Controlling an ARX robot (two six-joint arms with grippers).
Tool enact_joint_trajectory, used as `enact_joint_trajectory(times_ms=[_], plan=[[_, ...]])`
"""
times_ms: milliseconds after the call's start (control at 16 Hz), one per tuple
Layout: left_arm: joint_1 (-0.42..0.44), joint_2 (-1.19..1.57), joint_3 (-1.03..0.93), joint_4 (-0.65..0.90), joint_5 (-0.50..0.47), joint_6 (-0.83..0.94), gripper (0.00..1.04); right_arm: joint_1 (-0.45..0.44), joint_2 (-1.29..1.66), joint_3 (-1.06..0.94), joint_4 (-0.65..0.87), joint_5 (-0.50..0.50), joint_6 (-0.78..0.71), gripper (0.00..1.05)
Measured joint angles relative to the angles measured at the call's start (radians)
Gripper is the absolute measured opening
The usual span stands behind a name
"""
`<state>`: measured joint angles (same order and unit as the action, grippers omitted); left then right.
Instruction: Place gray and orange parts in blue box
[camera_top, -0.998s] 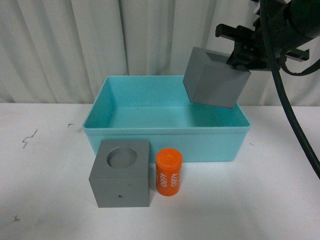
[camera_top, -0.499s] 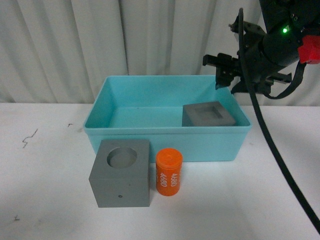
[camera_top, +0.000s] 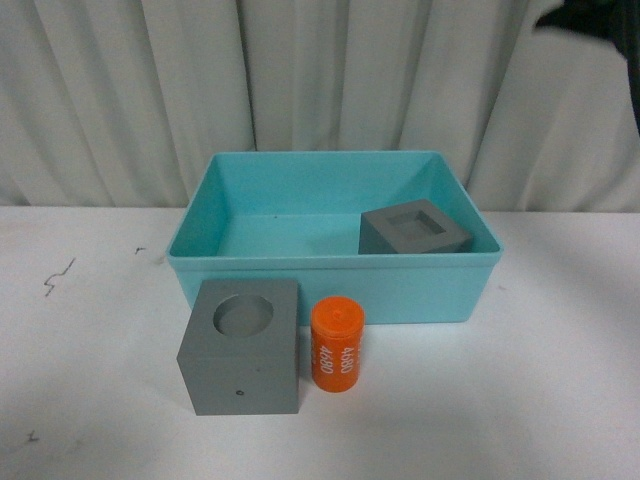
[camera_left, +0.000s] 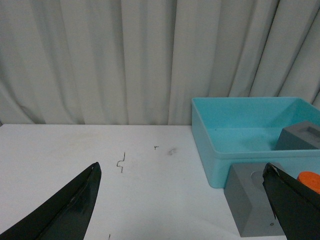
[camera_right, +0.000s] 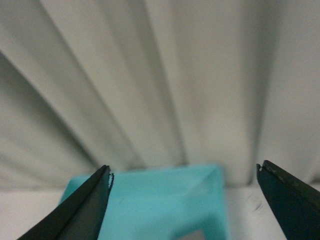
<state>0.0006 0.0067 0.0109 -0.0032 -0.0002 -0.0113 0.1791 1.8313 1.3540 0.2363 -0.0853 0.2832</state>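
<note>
The turquoise blue box stands at the back of the white table. A gray cube with a square recess lies inside it at the right. In front of the box stand a gray cube with a round recess and, beside it, an orange cylinder printed "4680". My left gripper is open and well above the table, left of the box and the round-recess cube. My right gripper is closing and holds nothing, high above the box.
A pleated white curtain hangs close behind the box. The table has small dark pen marks at the left. A dark piece of the right arm shows at the top right corner.
My right gripper let go of the square-recess cube, which now lies in the box. The right arm then rose up and almost out of the front view.
</note>
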Motion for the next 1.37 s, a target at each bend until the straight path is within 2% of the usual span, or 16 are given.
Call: enact_joint_trajectory(times_ms=[62, 125, 187, 249, 374, 499, 748, 811, 873, 1247, 1372], plan=[[0.0, 0.0, 0.0, 0.0, 0.0, 0.0, 0.98, 0.005, -0.104, -0.145, 0.191, 0.137, -0.08, 0.83], [0.0, 0.0, 0.0, 0.0, 0.0, 0.0, 0.98, 0.004, -0.222, -0.309, 0.315, 0.217, -0.156, 0.72], [0.0, 0.0, 0.0, 0.0, 0.0, 0.0, 0.98, -0.012, -0.336, -0.47, 0.439, 0.237, -0.218, 0.59], [0.0, 0.0, 0.0, 0.0, 0.0, 0.0, 0.98, -0.031, -0.401, -0.575, 0.5, 0.235, -0.243, 0.48], [0.0, 0.0, 0.0, 0.0, 0.0, 0.0, 0.98, -0.063, -0.473, -0.786, 0.554, 0.212, -0.263, 0.22], [0.0, 0.0, 0.0, 0.0, 0.0, 0.0, 0.98, -0.076, -0.552, -0.918, 0.591, 0.18, -0.278, 0.02], [0.0, 0.0, 0.0, 0.0, 0.0, 0.0, 0.98, -0.118, -0.725, -1.106, 0.603, 0.149, -0.277, 0.02], [0.0, 0.0, 0.0, 0.0, 0.0, 0.0, 0.98, -0.159, -0.764, -1.136, 0.598, 0.093, -0.277, 0.02], [0.0, 0.0, 0.0, 0.0, -0.001, 0.0, 0.98, -0.185, -0.813, -1.162, 0.587, 0.095, -0.277, 0.02], [0.0, 0.0, 0.0, 0.0, 0.0, 0.0, 0.98, -0.185, -1.069, -1.282, 0.447, 0.089, -0.277, 0.02], [0.0, 0.0, 0.0, 0.0, 0.0, 0.0, 0.98, -0.185, -1.102, -1.326, 0.477, 0.089, -0.277, 0.02]])
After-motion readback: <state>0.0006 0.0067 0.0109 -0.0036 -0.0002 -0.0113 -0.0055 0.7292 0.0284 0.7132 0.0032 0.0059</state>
